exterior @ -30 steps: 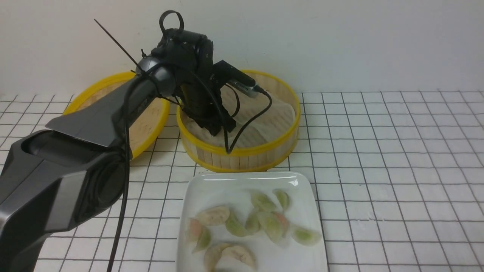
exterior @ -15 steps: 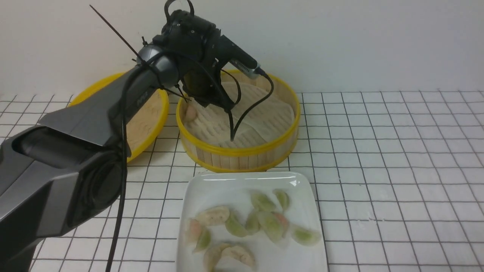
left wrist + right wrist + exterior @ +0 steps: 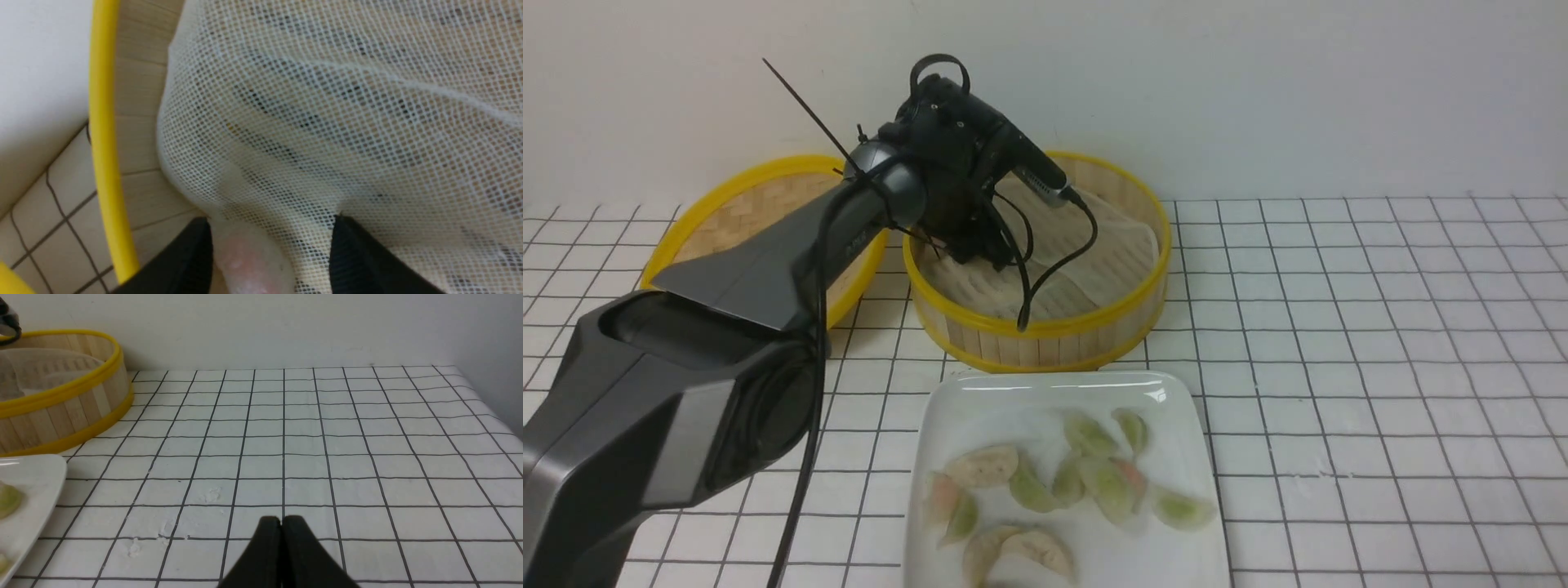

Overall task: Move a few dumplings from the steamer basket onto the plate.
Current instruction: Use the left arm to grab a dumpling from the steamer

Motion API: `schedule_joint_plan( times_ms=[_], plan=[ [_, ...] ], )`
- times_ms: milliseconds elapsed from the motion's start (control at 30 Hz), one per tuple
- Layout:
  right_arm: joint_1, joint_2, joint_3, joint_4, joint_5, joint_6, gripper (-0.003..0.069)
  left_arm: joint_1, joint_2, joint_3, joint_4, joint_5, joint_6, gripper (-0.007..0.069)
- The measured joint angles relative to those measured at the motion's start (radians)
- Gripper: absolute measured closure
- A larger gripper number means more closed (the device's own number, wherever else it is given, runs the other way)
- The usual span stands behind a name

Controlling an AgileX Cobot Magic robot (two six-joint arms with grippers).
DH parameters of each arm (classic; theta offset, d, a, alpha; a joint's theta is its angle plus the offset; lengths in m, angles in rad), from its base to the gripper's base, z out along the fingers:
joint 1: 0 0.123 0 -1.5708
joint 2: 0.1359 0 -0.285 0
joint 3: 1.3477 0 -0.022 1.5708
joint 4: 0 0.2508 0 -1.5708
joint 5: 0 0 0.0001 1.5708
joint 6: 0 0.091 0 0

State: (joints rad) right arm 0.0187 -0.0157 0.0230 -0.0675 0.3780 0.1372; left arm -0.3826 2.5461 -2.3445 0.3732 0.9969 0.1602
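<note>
The steamer basket [image 3: 1045, 328] stands at the back middle with its whitish mesh liner [image 3: 327, 122]. My left gripper [image 3: 271, 222] reaches down inside its left part, by the wall, jaws open. A pinkish dumpling [image 3: 249, 261] lies between the jaws against one finger, with a gap to the other. In the front view the wrist hides the fingers and this dumpling. Several green, beige and pink dumplings [image 3: 1107, 482] lie on the white plate [image 3: 980, 400] in front of the basket. My right gripper [image 3: 282, 520] is shut and empty above the grid cloth.
The shallow woven lid [image 3: 760, 204] leans to the left of the basket, by the wall. The basket [image 3: 61, 396] and a plate corner [image 3: 28, 473] also show in the right wrist view. A black cable hangs over the basket's front rim.
My left gripper rose out of the basket, showing a pink dumpling at the left wall, then came back down around that dumpling. The plate's dumplings have not moved.
</note>
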Motion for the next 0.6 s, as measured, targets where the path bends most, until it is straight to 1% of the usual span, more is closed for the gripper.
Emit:
schedule_joint_plan(
  times_ms=[133, 400, 500, 600],
  plan=[
    [0.0, 0.0, 0.0, 0.0, 0.0, 0.0, 0.0673, 0.0, 0.0, 0.0, 0.002, 0.006, -0.003, 0.027],
    [0.0, 0.0, 0.0, 0.0, 0.0, 0.0, 0.0673, -0.001, 0.012, -0.008, 0.002, 0.044, -0.115, 0.0275],
    [0.0, 0.0, 0.0, 0.0, 0.0, 0.0, 0.0673, -0.001, 0.015, -0.01, -0.031, 0.049, -0.121, 0.0327],
    [0.0, 0.0, 0.0, 0.0, 0.0, 0.0, 0.0673, 0.006, 0.015, -0.016, -0.052, 0.051, -0.121, 0.044]
  ],
)
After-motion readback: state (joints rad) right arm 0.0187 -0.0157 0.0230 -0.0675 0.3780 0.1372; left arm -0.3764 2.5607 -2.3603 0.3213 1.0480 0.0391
